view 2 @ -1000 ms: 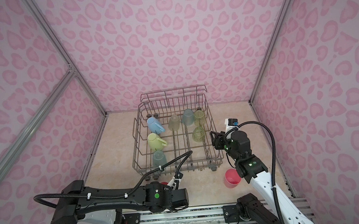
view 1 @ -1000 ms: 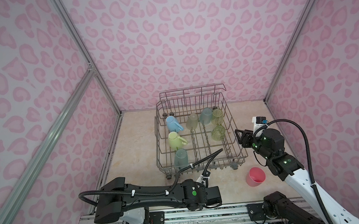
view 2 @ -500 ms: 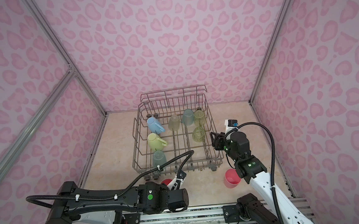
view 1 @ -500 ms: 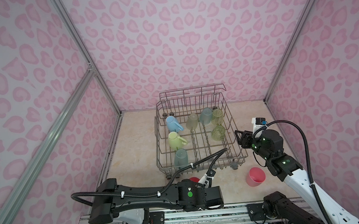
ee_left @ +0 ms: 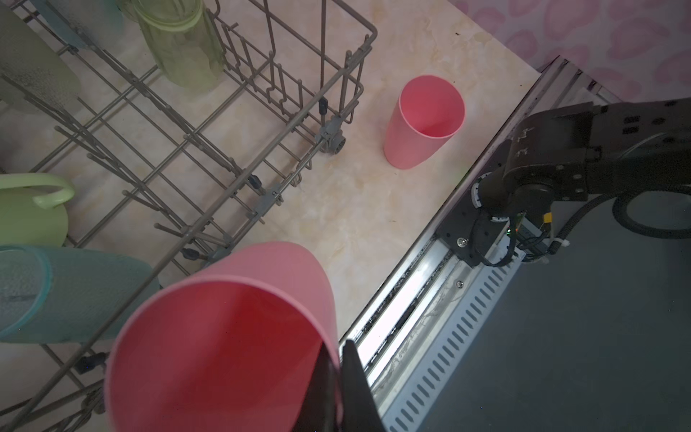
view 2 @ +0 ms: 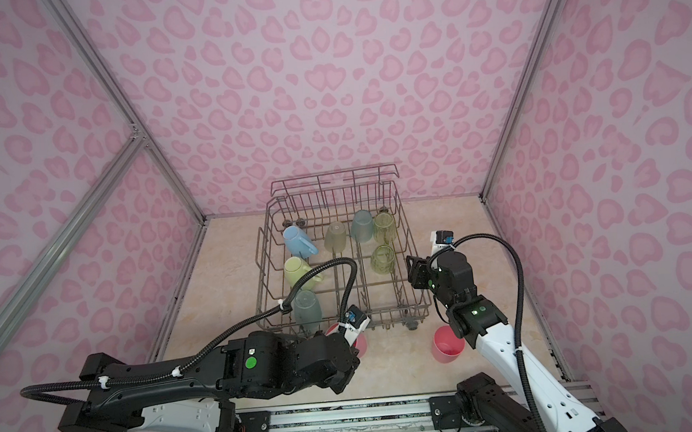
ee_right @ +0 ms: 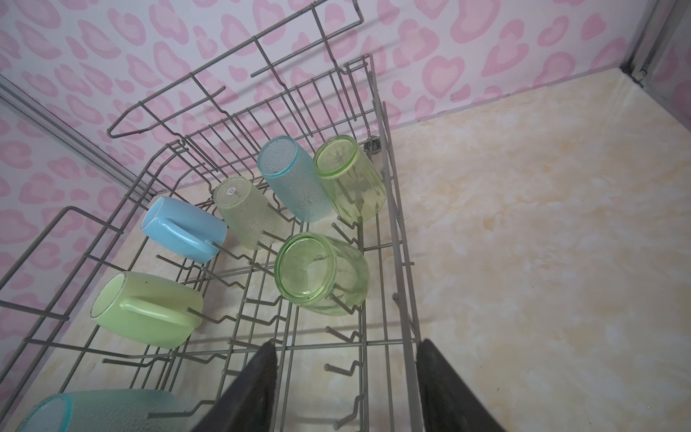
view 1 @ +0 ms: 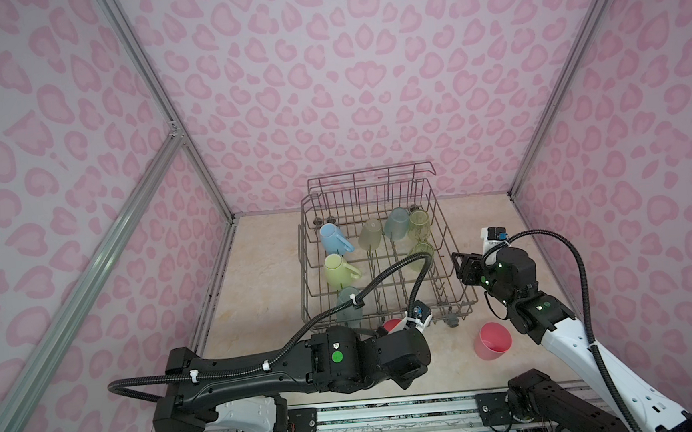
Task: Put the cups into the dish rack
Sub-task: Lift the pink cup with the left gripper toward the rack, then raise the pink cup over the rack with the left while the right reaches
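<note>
Pink tumbler (ee_left: 224,336), rim-clamped in the left claw (ee_left: 336,355), has advanced to the dish rack (view 1: 371,190) front, apparently lifted, ready for loading. Right claw (ee_right: 347,346): half-open, empty. Second tumbler (view 1: 492,340) stands on the surface (view 1: 265,272).

Left arm (view 1: 247,372) extended and raised, left gripper (ee_left: 338,349) pinched shut (fingers nearly touching); right gripper (ee_right: 347,349) raised, jaws parted.

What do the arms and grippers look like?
Both arms have black links with white sections. The left arm carries a round green sticker; the right arm shows green lights. A black corrugated cable, fastened with white ties, runs along each. The left gripper and right gripper have flat black fingers.
</note>
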